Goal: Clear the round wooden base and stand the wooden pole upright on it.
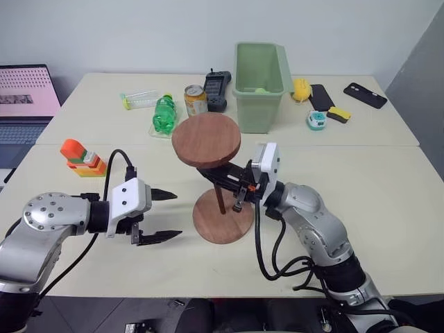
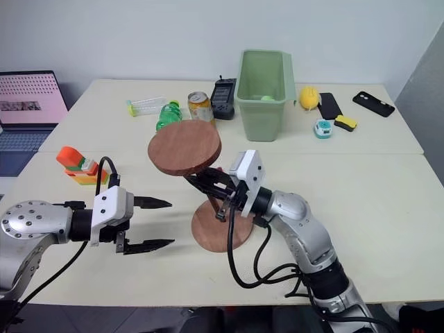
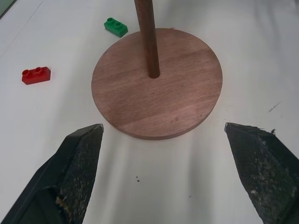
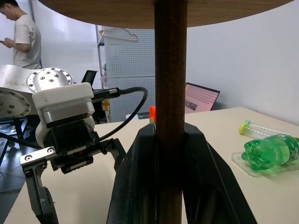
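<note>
On round wooden base: wooden pole upright, right pincer grasping; left pincer released.

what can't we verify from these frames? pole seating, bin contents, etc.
- Wooden pole depth in the round wooden base: left wrist view shows the tip at the centre hole, but the hole hides how far it goes in.
- Green bin contents: the walls hide all but a speck of yellow-green.
- Pole top in the right wrist view: its disc is cut off by the frame edge.
- Right pincer pads: hidden behind the pole they clamp.
</note>
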`<state>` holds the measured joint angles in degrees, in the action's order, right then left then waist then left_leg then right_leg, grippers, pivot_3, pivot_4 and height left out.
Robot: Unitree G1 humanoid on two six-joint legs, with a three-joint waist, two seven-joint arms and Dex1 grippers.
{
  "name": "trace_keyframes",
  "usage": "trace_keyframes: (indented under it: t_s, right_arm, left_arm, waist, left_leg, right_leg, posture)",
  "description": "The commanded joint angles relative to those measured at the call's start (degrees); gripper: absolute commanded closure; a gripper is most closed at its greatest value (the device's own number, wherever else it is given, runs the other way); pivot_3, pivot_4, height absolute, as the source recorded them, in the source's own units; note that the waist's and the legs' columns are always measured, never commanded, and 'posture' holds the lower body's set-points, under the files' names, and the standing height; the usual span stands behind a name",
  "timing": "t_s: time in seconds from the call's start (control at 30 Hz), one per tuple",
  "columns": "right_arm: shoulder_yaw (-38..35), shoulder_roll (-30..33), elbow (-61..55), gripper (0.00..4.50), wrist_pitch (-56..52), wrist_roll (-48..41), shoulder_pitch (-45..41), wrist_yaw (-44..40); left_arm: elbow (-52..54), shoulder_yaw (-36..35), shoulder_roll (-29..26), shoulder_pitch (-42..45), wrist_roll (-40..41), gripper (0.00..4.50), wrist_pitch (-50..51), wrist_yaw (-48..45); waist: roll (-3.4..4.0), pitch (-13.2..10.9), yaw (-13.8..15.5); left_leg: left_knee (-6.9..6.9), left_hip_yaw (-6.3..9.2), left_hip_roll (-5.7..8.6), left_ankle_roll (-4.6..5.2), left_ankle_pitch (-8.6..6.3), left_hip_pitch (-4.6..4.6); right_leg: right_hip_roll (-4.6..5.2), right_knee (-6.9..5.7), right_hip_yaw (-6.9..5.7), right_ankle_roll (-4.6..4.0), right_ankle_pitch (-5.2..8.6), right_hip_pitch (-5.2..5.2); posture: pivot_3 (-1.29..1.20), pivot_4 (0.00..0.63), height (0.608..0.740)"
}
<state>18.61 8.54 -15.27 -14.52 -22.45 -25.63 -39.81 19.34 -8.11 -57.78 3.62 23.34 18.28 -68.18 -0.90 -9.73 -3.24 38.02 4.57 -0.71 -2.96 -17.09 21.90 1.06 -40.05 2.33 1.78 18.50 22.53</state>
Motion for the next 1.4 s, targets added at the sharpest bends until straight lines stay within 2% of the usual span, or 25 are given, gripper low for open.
trace_keyframes:
  t_s: [0.03,0.47,0.57,0.77,0.83,0.9,1.13,1.4]
  right_arm:
    - [0.5,0.7,2.1,4.25,-1.1,0.9,2.2,-0.5]
    - [2.2,3.4,7.4,4.25,-0.8,5.4,4.6,-0.7]
    - [2.7,3.9,7.5,4.25,-1.0,5.7,4.3,-0.6]
    - [3.3,4.1,4.8,4.25,-1.8,5.0,3.6,-0.9]
    - [3.0,4.0,4.1,3.55,-2.2,4.4,3.4,-0.6]
    - [2.9,4.1,3.5,3.38,-2.3,4.2,3.2,-0.8]
    - [2.6,5.2,2.2,1.79,-2.2,5.2,2.4,-2.5]
    - [0.8,10.5,0.5,1.79,-2.9,5.7,2.8,-5.4]
  left_arm:
    - [0.0,-0.2,0.0,0.2,-0.3,0.15,-1.1,-0.2]
    - [0.4,-0.5,0.2,-0.9,0.4,0.15,-1.2,0.0]
    - [0.6,-0.4,0.3,-0.8,0.4,0.15,-1.0,0.1]
    - [0.7,0.2,0.5,0.0,0.2,0.15,-0.8,0.5]
    - [0.8,0.4,0.6,0.2,0.2,0.15,-0.7,0.5]
    - [1.0,0.6,0.6,0.5,0.3,0.15,-0.5,0.7]
    - [1.8,0.0,1.3,1.5,1.7,0.15,0.7,1.5]
    - [2.6,-2.4,2.4,1.8,4.5,0.15,5.3,4.9]
  waist:
    - [0.0,0.0,0.0]
    - [-0.02,0.1,0.1]
    - [-0.01,0.2,0.2]
    - [-0.01,0.2,0.2]
    - [0.0,0.2,0.2]
    - [-0.05,0.2,0.3]
    - [0.06,0.0,0.2]
    - [0.04,0.0,0.2]
  left_leg:
    - [0.0,0.0,0.0,0.0,0.0,-0.01]
    - [-0.07,0.0,0.01,0.01,-0.01,-0.7]
    - [-0.16,0.02,0.01,0.01,-0.02,-1.09]
    - [-0.15,0.02,0.02,0.01,-0.02,-1.09]
    - [-0.15,0.03,0.01,0.01,-0.02,-1.09]
    - [-0.15,0.03,0.01,0.01,-0.02,-1.08]
    - [-0.13,-0.03,-0.01,0.01,-0.02,-0.72]
    - [-0.13,0.0,0.0,0.01,-0.02,-0.69]
  right_leg:
    - [0.0,0.01,0.0,0.0,0.0,-0.02]
    - [0.0,0.09,0.0,0.0,0.01,-0.72]
    - [0.0,0.2,-0.01,0.01,0.03,-1.14]
    - [-0.01,0.19,0.0,0.01,0.03,-1.15]
    - [-0.01,0.19,0.0,0.02,0.03,-1.14]
    - [-0.01,0.2,0.0,0.02,0.03,-1.14]
    - [-0.02,0.1,0.04,0.01,0.02,-0.69]
    - [-0.01,0.14,0.03,0.02,0.03,-0.7]
  posture:
    - [0.0,0.15,0.74]
    - [0.0,0.15,0.74]
    - [0.0,0.15,0.74]
    - [0.0,0.15,0.74]
    - [0.0,0.15,0.74]
    - [0.0,0.15,0.74]
    - [0.0,0.15,0.74]
    - [0.0,0.15,0.74]
